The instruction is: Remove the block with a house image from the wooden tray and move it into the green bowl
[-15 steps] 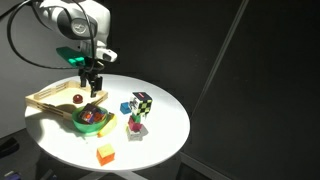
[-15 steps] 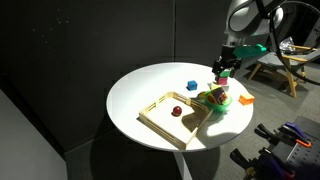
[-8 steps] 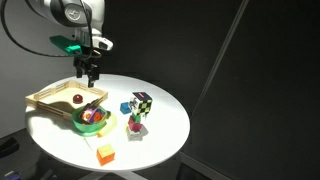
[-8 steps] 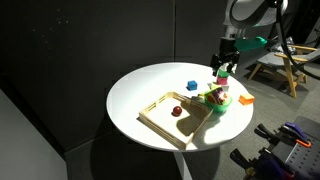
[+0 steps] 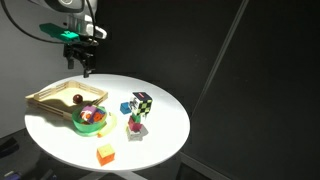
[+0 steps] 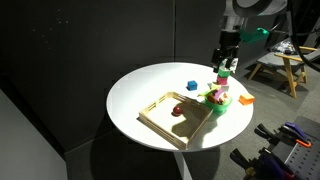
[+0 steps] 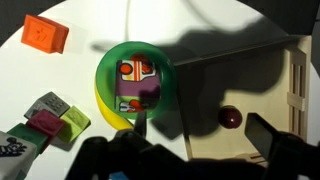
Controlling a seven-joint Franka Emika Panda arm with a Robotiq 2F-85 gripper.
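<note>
The green bowl (image 5: pixel 78 124) (image 6: pixel 216 101) (image 7: pixel 105 70) stands on the round white table, touching the near corner of the wooden tray (image 5: pixel 45 98) (image 6: pixel 158 118) (image 7: pixel 296 70). The block with a house image (image 7: pixel 136 72), reddish with pale and orange patches, lies inside the bowl and shows in an exterior view (image 5: pixel 92 115). One face of the block is pinkish. My gripper (image 5: pixel 84 70) (image 6: pixel 224 66) (image 7: pixel 200 128) hangs high above the bowl and tray, open and empty.
A small dark red round piece (image 5: pixel 77 99) (image 7: pixel 231 118) lies in the tray. A plain orange block (image 5: pixel 105 154) (image 7: pixel 45 35), a blue block (image 5: pixel 125 108), a patterned cube (image 5: pixel 142 103) and pink and green blocks (image 5: pixel 135 125) sit on the table.
My gripper has risen higher and drifted a little to the side. The block stays in the bowl.
</note>
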